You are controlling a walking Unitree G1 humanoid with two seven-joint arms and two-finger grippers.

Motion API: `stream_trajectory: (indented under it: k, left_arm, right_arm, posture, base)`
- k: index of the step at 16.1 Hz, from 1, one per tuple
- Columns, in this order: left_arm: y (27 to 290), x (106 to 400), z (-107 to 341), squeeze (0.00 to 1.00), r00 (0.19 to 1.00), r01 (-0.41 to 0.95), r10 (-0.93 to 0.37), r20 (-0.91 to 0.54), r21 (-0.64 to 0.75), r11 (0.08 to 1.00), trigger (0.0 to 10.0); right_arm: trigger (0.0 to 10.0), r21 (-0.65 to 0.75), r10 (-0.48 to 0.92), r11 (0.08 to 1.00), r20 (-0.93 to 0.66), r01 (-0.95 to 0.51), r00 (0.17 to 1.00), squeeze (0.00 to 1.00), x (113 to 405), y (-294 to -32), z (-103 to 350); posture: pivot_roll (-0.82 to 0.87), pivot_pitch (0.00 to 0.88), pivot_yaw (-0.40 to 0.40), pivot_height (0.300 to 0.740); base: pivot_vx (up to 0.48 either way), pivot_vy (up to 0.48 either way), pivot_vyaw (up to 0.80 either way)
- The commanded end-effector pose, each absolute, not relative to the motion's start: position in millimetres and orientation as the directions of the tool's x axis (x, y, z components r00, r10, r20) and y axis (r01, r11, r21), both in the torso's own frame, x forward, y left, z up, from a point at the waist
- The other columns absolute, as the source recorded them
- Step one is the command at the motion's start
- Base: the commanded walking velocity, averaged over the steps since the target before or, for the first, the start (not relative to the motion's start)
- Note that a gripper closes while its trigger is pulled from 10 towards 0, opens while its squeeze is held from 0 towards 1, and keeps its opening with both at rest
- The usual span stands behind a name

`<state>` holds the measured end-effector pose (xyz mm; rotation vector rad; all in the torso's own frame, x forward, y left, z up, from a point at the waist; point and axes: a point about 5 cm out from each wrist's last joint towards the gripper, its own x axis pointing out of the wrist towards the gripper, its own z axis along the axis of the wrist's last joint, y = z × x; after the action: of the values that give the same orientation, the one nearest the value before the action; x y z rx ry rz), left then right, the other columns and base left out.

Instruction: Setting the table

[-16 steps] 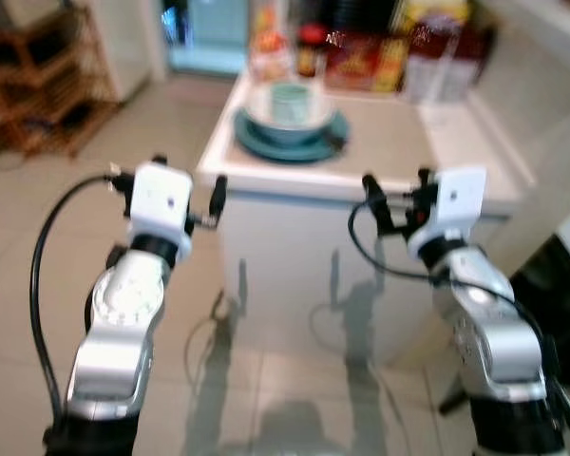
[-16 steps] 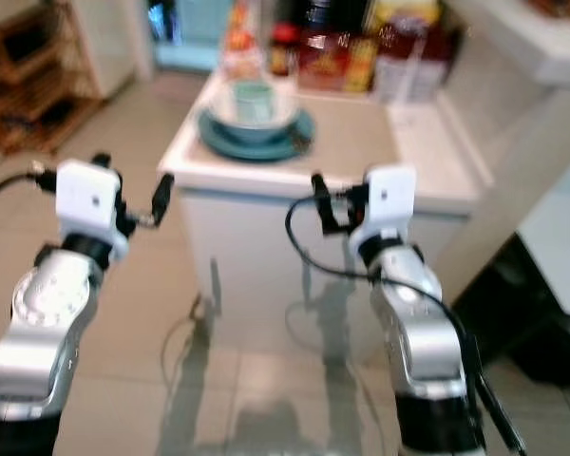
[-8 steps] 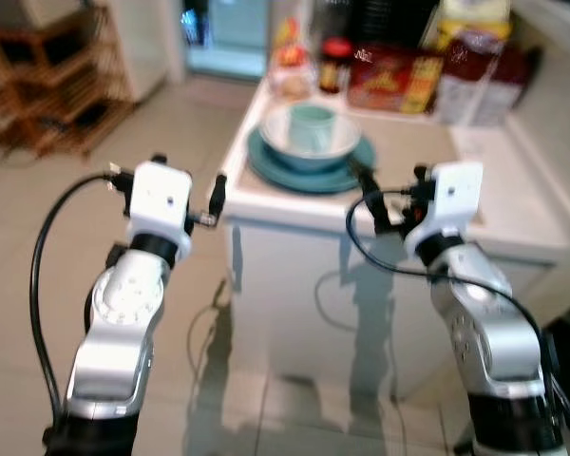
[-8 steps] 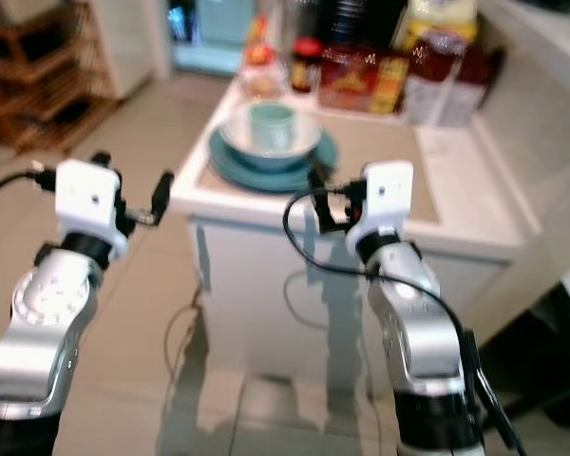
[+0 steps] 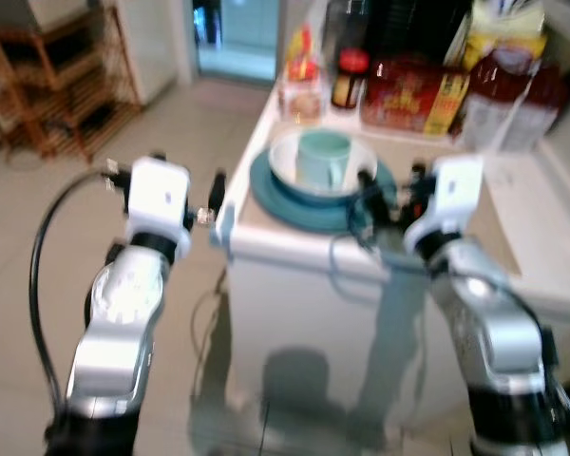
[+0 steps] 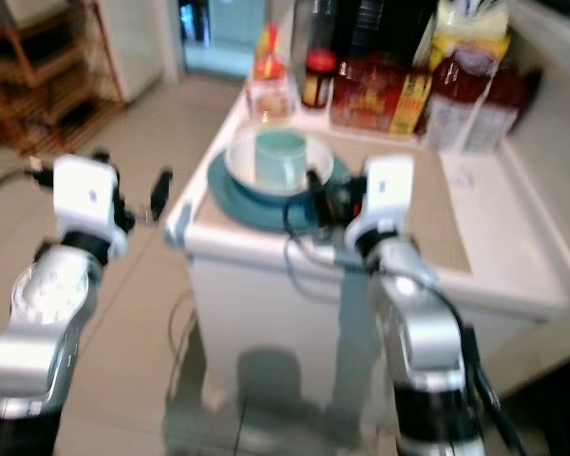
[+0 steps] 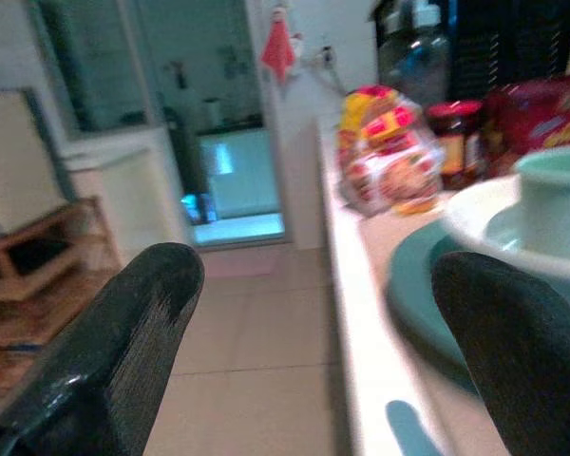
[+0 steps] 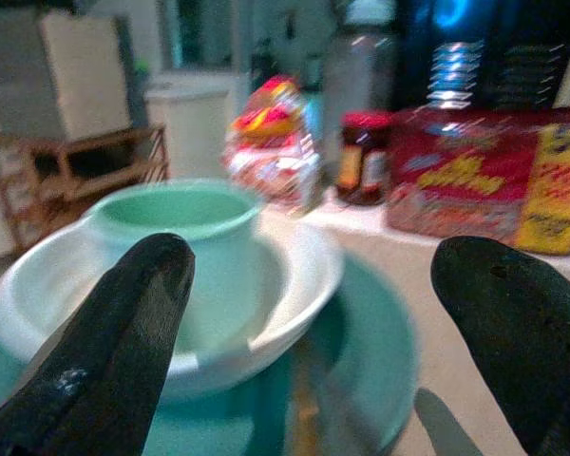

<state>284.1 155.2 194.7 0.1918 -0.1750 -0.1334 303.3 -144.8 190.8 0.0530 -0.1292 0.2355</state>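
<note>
1. One green cup stands inside one white bowl, and the bowl stands on one teal plate. This stack is near the front left corner of the white counter.
2. The right gripper is over the counter, just beside the plate's right edge. In the right wrist view its two fingers are spread wide, with the stack partly behind the left one, and they hold nothing.
3. The left gripper is off the counter, near its left edge. Its two fingers are also wide apart and hold nothing.
4. At the back of the counter I count one red-lidded jar, one red box and one small snack bag.
5. The other packages at the far right are blurred, so I cannot count them.
6. One wooden shelf stands on the floor at the left, cut off by the frame.
</note>
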Motion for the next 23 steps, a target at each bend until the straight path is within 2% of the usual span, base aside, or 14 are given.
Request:
stream_trajectory:
  k: [1,4,5,7,10,11,12,13,16,19,22,23]
  left_arm:
    - [149,286,200,0.00,0.972,0.141,-0.168,0.167,0.162,0.977,10.0]
    - [162,304,217,0.00,0.973,0.138,-0.130,0.192,-0.030,0.990,10.0]
    - [165,310,224,1.00,0.969,0.177,-0.151,0.195,-0.123,0.976,10.0]
    - [163,317,235,1.00,0.950,0.268,-0.228,0.214,-0.183,0.946,10.0]
    - [154,329,231,1.00,0.943,0.331,-0.314,0.108,-0.244,0.912,10.0]
    - [150,331,229,0.42,0.932,0.363,-0.353,0.085,-0.251,0.897,10.0]
    - [148,337,227,0.00,0.928,0.369,-0.364,0.075,-0.299,0.880,10.0]
    - [145,345,228,0.00,0.925,0.374,-0.375,0.067,-0.347,0.860,10.0]
    - [140,365,228,0.00,0.922,0.358,-0.387,0.026,-0.435,0.826,10.0]
    - [132,371,226,0.00,0.906,0.378,-0.423,0.023,-0.494,0.783,10.0]
    - [132,377,216,0.00,0.928,0.309,-0.370,-0.036,-0.476,0.823,10.0]
    - [132,379,215,0.00,0.927,0.306,-0.373,-0.030,-0.512,0.802,10.0]
  right_arm:
    - [10.0,0.054,0.190,0.979,0.118,-0.197,0.975,0.00,307,-159,190]
    - [10.0,0.165,0.213,0.957,0.158,-0.239,0.964,0.00,320,-160,205]
    - [10.0,0.207,0.223,0.944,0.175,-0.257,0.959,1.00,324,-162,212]
    - [10.0,0.274,0.218,0.925,0.180,-0.262,0.959,1.00,333,-169,221]
    - [10.0,0.362,0.200,0.899,0.155,-0.245,0.967,1.00,346,-175,227]
    - [10.0,0.410,0.214,0.874,0.160,-0.262,0.964,0.29,347,-175,230]
    - [10.0,0.470,0.263,0.827,0.160,-0.307,0.952,0.00,348,-170,235]
    - [10.0,0.533,0.303,0.777,0.149,-0.335,0.941,0.00,352,-167,237]
    - [10.0,0.620,0.365,0.703,0.106,-0.348,0.925,0.00,364,-159,233]
    - [10.0,0.626,0.370,0.715,0.040,-0.312,0.928,0.00,368,-155,225]
    - [10.0,0.679,0.399,0.680,-0.024,-0.278,0.917,0.00,370,-151,217]
    - [10.0,0.688,0.410,0.670,-0.028,-0.280,0.912,0.00,371,-151,217]
  posture:
    - [0.16,0.000,-0.046,0.740]
    - [0.15,0.000,-0.041,0.740]
    - [0.15,0.000,-0.041,0.740]
    - [0.15,0.012,-0.036,0.740]
    - [0.14,0.030,-0.044,0.740]
    - [0.13,0.040,-0.043,0.740]
    - [0.12,0.045,-0.040,0.740]
    - [0.11,0.054,-0.042,0.740]
    - [0.11,0.064,-0.043,0.740]
    - [0.12,0.048,-0.061,0.740]
    - [0.13,0.027,-0.073,0.740]
    - [0.13,0.020,-0.075,0.740]
  base:
    - [0.000,0.000,0.00]
    - [0.000,0.000,0.00]
    - [0.000,0.000,0.00]
    - [0.000,0.000,0.00]
    - [0.000,0.000,0.00]
    - [0.000,0.000,0.00]
    - [0.000,0.000,0.00]
    - [0.000,0.000,0.00]
    - [0.000,0.000,0.00]
    - [0.000,0.000,0.00]
    - [0.000,0.000,0.00]
    - [0.000,0.000,0.00]
